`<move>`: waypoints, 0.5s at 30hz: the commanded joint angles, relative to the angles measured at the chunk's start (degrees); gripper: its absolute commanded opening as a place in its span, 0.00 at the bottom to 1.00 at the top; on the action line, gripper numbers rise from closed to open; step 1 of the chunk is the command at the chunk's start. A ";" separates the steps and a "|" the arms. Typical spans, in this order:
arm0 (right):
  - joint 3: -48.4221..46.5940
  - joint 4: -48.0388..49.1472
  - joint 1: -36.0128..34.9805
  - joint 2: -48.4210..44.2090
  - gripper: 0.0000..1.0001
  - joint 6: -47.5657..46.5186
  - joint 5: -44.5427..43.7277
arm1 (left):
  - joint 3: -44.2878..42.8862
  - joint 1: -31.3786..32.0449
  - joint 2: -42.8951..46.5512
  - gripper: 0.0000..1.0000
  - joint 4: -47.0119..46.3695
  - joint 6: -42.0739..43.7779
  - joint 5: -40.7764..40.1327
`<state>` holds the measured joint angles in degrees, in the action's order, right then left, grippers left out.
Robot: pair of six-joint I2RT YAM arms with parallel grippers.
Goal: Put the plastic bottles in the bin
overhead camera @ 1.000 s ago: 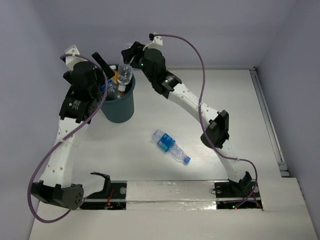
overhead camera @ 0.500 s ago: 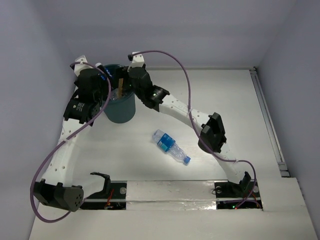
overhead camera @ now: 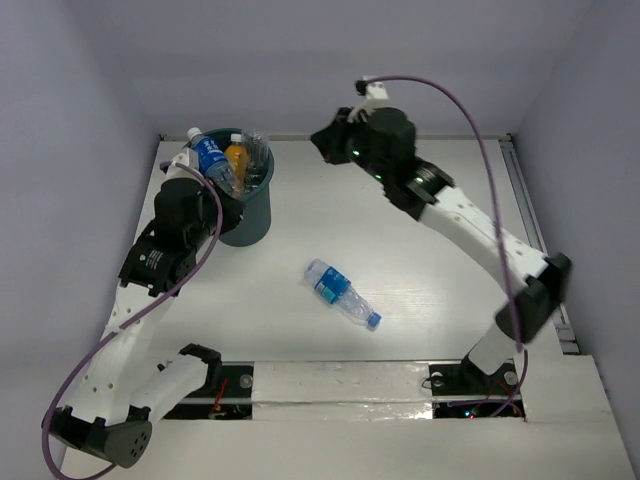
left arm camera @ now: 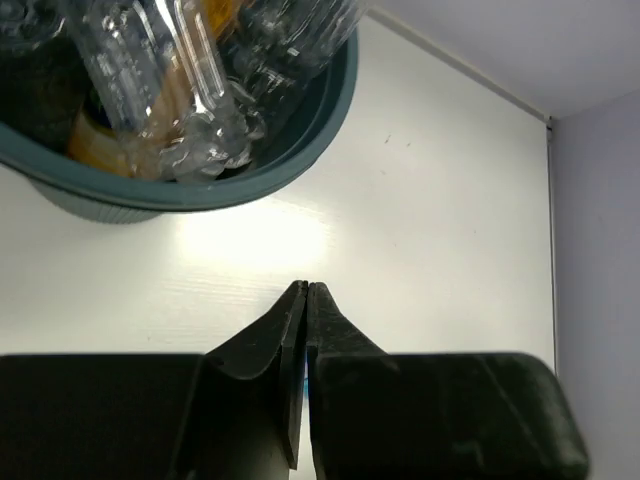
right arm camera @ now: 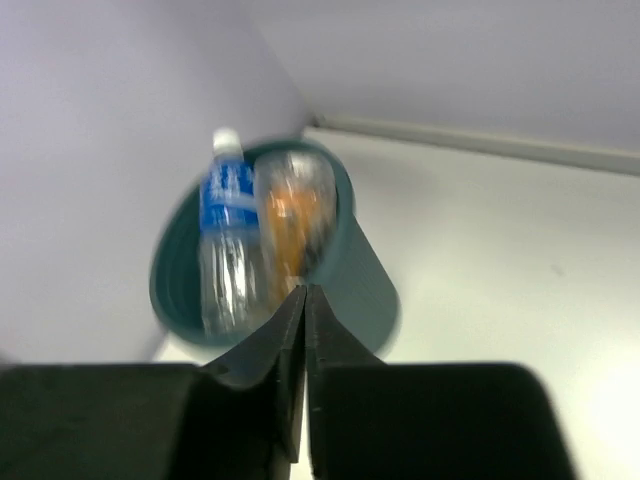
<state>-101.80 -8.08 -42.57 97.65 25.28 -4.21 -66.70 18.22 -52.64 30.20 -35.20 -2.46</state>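
The right pincer (right arm camera: 304, 292), shut and empty, faces the bin (right arm camera: 366, 276) holding bottles (right arm camera: 228, 205).

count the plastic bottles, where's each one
4 visible: a loose bottle lying on the table; in the bin, a blue-labelled bottle, an orange bottle and a clear bottle. Others may hide beneath.

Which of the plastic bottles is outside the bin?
The bottle lying on its side on the table; the other bottles stand inside the teal bin.

White arms (overhead camera: 468, 220), black joints (overhead camera: 152, 262), purple cables (overhead camera: 455, 97)
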 commanded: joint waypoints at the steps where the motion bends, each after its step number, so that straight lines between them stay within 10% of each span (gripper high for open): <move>1: 14.93 -1.42 -0.50 -10.97 0.00 -3.74 9.55 | 0.78 0.15 2.72 0.00 -0.84 -2.24 -0.79; 6: 31.38 -11.69 -0.50 -16.61 0.13 -5.33 18.00 | -1.50 0.15 1.85 0.00 0.13 -2.15 1.66; 7: 33.66 -12.13 -0.50 -17.13 0.45 -5.59 18.96 | -1.51 0.15 1.67 0.00 -0.13 -2.15 2.19; 10: 38.86 -13.19 -0.50 -16.70 0.91 -6.64 19.84 | -1.24 0.15 2.54 0.04 -1.18 -2.33 4.04; 15: 33.61 -16.27 -0.50 -6.71 1.00 -10.07 17.84 | -1.94 0.15 2.11 0.14 -2.33 -2.07 7.02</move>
<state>-63.18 -23.75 -42.92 88.40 18.55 12.99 -66.04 18.31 -51.16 30.81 -37.30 1.56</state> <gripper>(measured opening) 0.994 0.130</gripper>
